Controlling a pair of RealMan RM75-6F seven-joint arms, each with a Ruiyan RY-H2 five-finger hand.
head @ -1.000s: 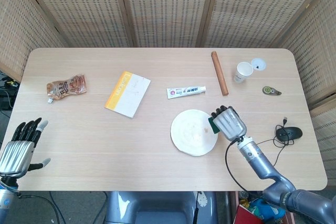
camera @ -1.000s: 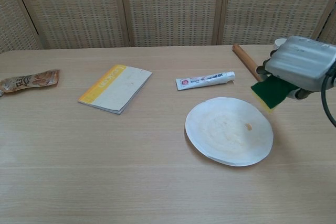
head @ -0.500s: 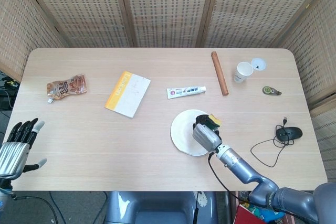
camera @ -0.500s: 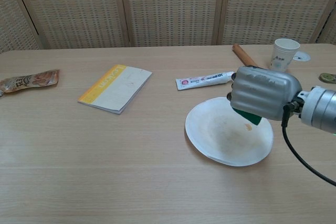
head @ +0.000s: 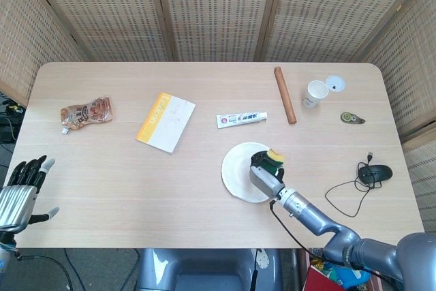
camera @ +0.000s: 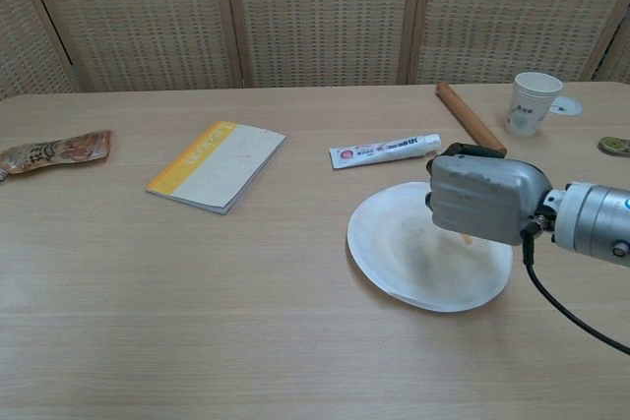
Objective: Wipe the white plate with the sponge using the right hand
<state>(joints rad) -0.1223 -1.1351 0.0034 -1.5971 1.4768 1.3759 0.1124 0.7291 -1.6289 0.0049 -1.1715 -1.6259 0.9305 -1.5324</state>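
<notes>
Head view, right hand point(head: 265, 177): on its side, thumb up, over the right part of the white plate point(head: 238, 172), fingers curled around the sponge point(head: 273, 156).
Head view, sponge: yellow top and green edge peeking out at the far side of the hand, over the plate's right rim.
Head view, plate: toward the near edge of the worktop point(head: 204, 216), right of centre.
Head view, left hand point(head: 20, 192): at the near left corner, holding nothing, fingers spread.
Chest view, right hand point(camera: 485, 199): low over the plate point(camera: 399, 248), right side.
Chest view, hidden: sponge fully covered by the hand; left hand out of frame.
Chest view, surroundings: pale wood worktop, woven screen panels point(camera: 315, 12) behind the far edge.
</notes>
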